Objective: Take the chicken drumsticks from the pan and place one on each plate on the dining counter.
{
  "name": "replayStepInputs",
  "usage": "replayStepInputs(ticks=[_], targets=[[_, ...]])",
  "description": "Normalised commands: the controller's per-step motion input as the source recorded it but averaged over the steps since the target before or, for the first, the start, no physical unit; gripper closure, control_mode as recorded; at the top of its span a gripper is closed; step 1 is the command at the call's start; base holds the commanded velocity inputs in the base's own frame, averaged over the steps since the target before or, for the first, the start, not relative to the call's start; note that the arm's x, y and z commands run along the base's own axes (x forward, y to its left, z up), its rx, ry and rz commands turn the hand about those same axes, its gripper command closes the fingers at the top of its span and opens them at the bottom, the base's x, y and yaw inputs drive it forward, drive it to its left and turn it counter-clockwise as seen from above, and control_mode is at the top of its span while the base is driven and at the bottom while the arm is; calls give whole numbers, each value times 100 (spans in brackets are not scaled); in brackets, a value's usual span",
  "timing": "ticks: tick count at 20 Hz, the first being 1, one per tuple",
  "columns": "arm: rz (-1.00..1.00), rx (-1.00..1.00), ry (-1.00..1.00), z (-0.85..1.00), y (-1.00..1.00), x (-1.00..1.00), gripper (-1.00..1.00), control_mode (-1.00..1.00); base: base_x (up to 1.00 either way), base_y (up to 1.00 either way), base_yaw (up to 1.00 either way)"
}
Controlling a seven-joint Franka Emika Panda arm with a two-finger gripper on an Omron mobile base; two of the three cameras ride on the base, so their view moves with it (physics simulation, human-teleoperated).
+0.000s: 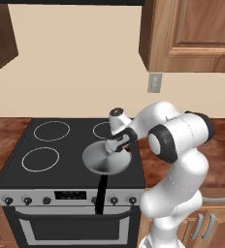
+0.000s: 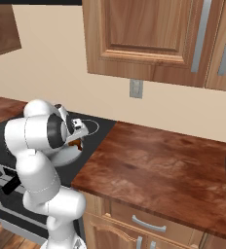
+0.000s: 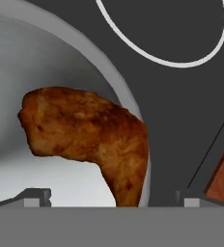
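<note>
1. The fingers [image 3: 37,195] stood wide apart – holding nothing – on either side of the drumstick's narrow end.
2. The gripper [image 3: 113,198] hung low over the pan [image 1: 99,160].
3. The reddish-brown drumstick [image 3: 92,135] lay inside the pan, against its rim.
4. The pan sat on the black stove [image 1: 22,150], handle toward the front.

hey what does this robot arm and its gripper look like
The arm is glossy white, built of rounded, bulbous segments with dark bands at the joints. The gripper ends in two small grey fingers. No cables or markings are visible.
</note>
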Motion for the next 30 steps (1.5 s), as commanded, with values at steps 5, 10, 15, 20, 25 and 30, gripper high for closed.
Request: replayStepInputs(ticks=[5,10,15,20,25,30], targets=[[0,-5,-1,-11,4,11,-100,-100,0,0,0],[0,-6,0,-9,0,15,-100,-100,0,0,0],[0,-4,0,-3,0,15,-100,-100,0,0,0],[0,-2,0,-7,0,7,-100,-100,0,0,0],[0,-1,0,-12,0,-1,-100,-100,0,0,0],[-1,0,0,-14,0,-4,-100,-100,0,0,0]])
